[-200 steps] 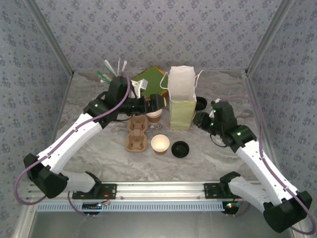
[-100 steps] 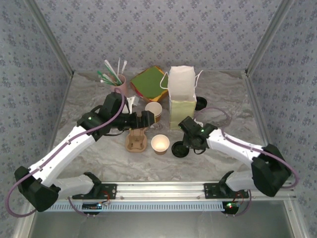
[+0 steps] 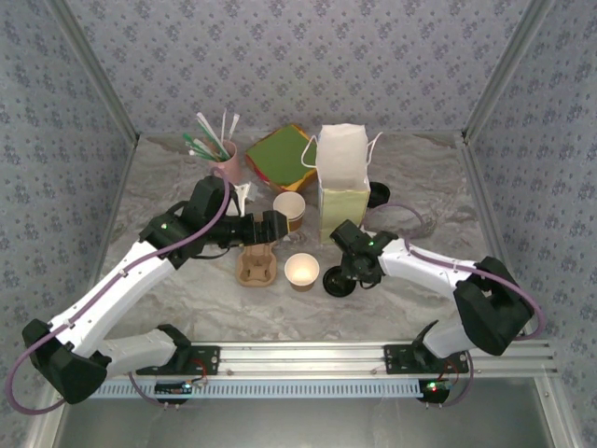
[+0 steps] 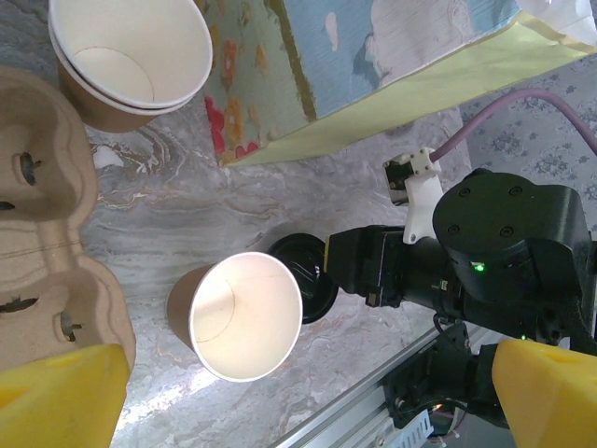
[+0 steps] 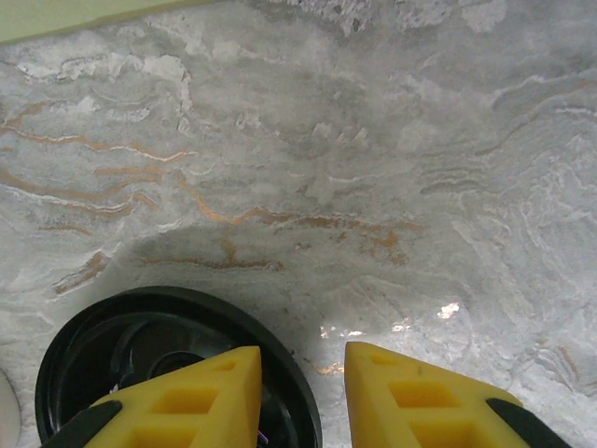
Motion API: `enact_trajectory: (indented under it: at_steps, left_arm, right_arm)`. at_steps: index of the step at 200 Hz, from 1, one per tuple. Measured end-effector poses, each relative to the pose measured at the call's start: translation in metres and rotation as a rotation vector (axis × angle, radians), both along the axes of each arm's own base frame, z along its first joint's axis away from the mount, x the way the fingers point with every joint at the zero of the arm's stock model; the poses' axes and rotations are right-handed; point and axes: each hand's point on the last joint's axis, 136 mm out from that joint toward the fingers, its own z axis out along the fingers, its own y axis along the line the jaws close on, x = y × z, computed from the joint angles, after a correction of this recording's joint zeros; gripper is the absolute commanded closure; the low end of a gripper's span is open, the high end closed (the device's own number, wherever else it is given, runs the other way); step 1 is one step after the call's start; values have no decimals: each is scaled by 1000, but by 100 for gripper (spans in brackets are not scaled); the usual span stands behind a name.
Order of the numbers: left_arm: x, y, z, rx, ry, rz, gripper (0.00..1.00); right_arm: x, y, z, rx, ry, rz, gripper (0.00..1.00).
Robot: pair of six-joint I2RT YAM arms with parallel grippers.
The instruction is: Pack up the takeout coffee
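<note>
No lidded cup is in sight, but the takeout coffee's open cups, carrier and bag are in view. A loose black lid lies on the table beside an open brown cup with a white inside. My right gripper is low over the lid's right edge. Its jaws stand a little apart, one finger over the lid, the other over bare table, the rim between them. My left gripper hangs wide open above the cup carrier, holding nothing.
A tall paper bag stands behind the lid, with stacked open cups to its left. Another black round thing sits right of the bag. A pink cup of straws and coloured napkins are at the back.
My right arm swung from the bag's right side round to its front and dropped onto the black lid. My left gripper drew back from the stacked cups toward the carrier.
</note>
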Motion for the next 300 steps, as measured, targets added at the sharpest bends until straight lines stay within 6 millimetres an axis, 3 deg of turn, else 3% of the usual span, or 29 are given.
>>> enact_trajectory:
  at_steps: [80, 149, 173, 209, 239, 268, 300]
  left_arm:
    - [0, 0, -1, 1, 1, 1, 0]
    - [-3, 3, -8, 11, 13, 1, 0]
    - [-4, 4, -8, 9, 11, 2, 0]
    - [-6, 5, -5, 2, 3, 2, 0]
    - [-6, 5, -4, 1, 0, 2, 0]
    - [-6, 5, -4, 0, 1, 3, 0]
    - [-5, 3, 1, -14, 1, 5, 0]
  right_arm:
    - [-9, -1, -11, 14, 31, -2, 78]
    - [-8, 4, -13, 33, 28, 1, 70]
    - [-9, 7, -13, 38, 29, 10, 75]
    - [-10, 9, -14, 41, 32, 8, 91]
    - [-11, 7, -13, 37, 31, 2, 93]
    - [-12, 3, 8, 64, -12, -1, 95]
    - [-5, -2, 61, 202, -153, -30, 96]
